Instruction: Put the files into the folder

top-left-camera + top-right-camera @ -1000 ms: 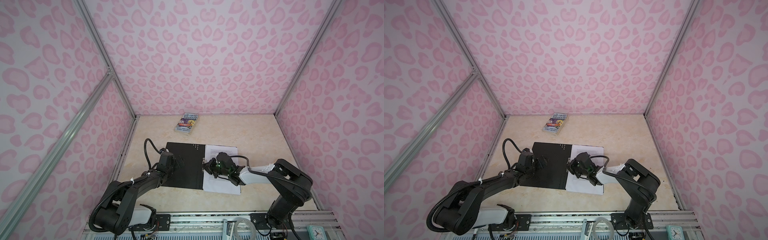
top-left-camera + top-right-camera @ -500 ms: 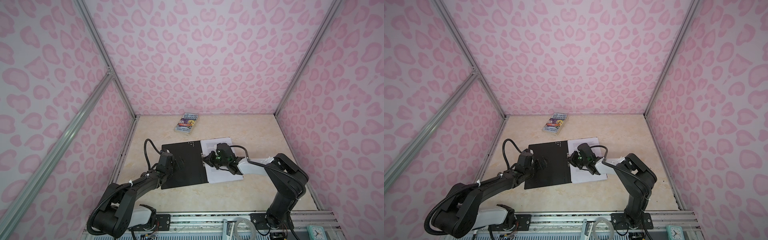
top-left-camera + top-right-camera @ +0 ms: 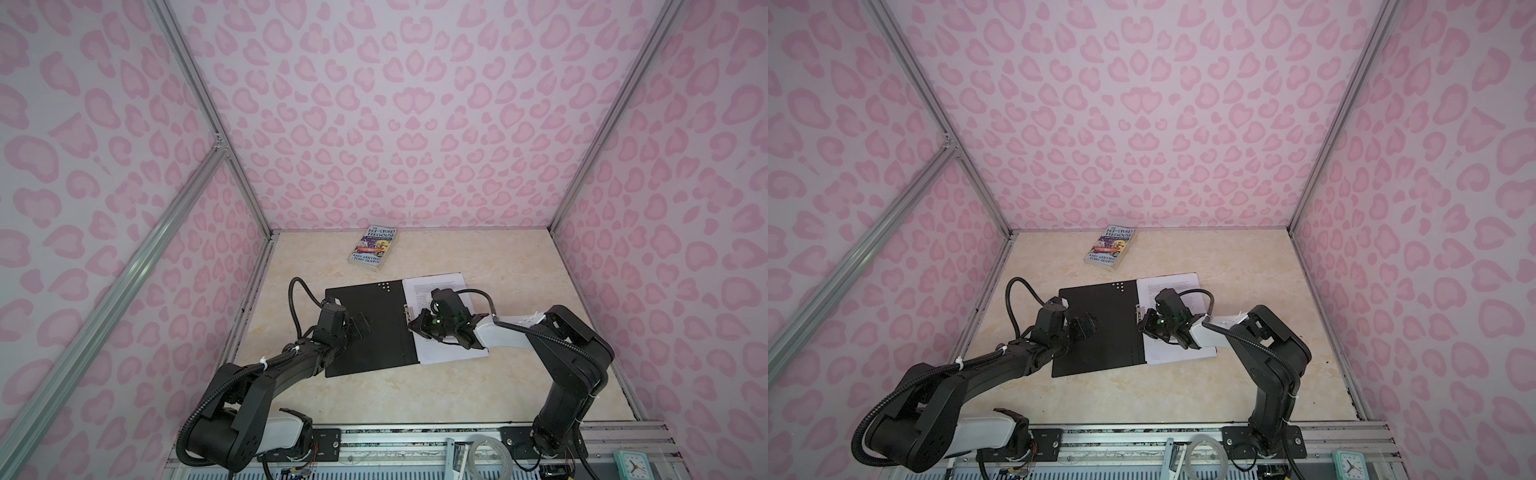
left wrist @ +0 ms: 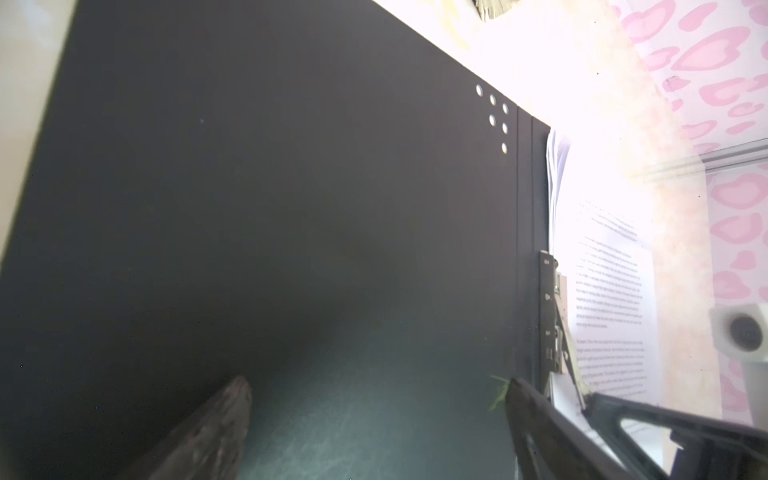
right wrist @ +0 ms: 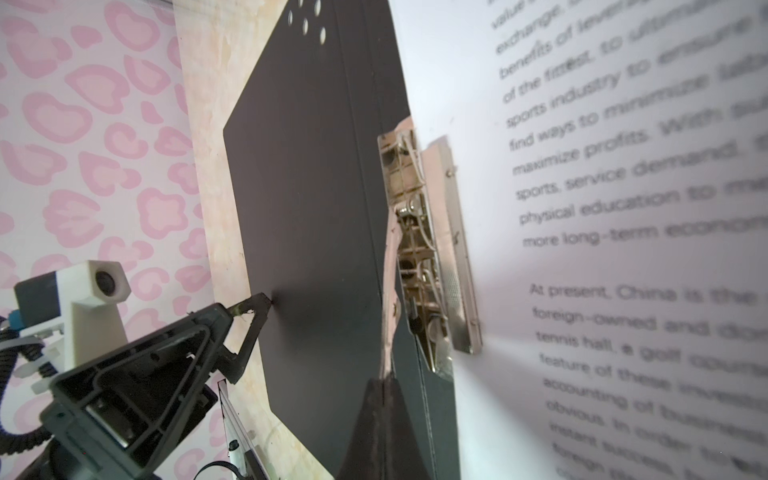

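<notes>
open thin folder [image 3: 374, 345], matte black inside up, lies flat on the pale marbled surface [image 3: 457, 395]. the files [image 3: 440, 353], a stack of white sheets printed with black text, lie on its right half. their inner edge runs along the spine by the silver metal clip [image 5: 432, 249]. cannot tell whether the clip plate presses on the sheets.

left pincer [image 3: 358, 326]: jaws wide, holding nothing. one fingertip [image 5: 253, 306] touches the black left flap and seems to pin it.
right pincer [image 5: 378, 415]: jaws together, nothing between them, tip against the clip's thin lever [image 5: 392, 257].

judged step: working the lever to clamp the stack.

risks from here:
- the closed tip slides off the narrow, slick lever, then jabs the paper and creases or skids the top sheet.
- a sideways push on the lever drags the whole folder. one fingertip on a smooth flap is a weak anchor (the folder would likely pivot under it).
- if the stack edge sits short of the plate, the clip bites only some sheets. the loose ones would spill once the cover is swung shut.
- the right forearm hangs low over the sheets, so a careless sweep could fan them.
- the colourful paperback book [image 3: 372, 250] sits at the back, well apart, no hazard.
</notes>
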You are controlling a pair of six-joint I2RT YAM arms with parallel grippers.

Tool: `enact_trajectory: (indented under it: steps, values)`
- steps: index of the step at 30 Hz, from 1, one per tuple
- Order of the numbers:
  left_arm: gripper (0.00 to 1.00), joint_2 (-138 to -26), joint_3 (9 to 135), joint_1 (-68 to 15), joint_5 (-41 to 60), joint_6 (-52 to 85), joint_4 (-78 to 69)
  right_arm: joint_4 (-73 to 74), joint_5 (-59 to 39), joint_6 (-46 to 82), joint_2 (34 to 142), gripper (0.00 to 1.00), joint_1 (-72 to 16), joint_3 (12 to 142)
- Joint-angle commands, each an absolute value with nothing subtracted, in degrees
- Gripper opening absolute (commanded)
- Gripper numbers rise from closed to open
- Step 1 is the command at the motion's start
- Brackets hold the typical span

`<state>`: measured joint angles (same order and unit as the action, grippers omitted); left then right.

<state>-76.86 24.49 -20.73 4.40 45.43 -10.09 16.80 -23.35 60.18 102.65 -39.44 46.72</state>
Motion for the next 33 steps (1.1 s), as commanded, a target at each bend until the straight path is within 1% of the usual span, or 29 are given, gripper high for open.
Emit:
enact_trajectory:
  steps: [1,9,15,25,33]
  values:
    - [0.98,-77.6,24.1,-20.7,2.3,48.7,4.3,9.2,-19.8,57.5,103.4,0.00,-39.5,45.3]
    - [0.98,-78.1,24.4,-20.7,1.7,48.7,5.1,6.2,-14.5,55.9,103.6,0.00,-39.6,43.0]
    - [0.98,-78.7,24.6,-20.7,1.9,48.7,5.1,6.5,-13.5,55.9,105.1,0.00,-40.0,42.3]
    - [0.97,-79.3,24.7,-20.7,2.1,48.7,4.8,1.5,-10.0,55.6,105.2,0.00,-42.6,45.9]
    - [0.98,-79.3,24.5,-20.7,2.2,48.8,4.6,0.2,-10.6,55.5,105.3,0.00,-43.5,48.8]
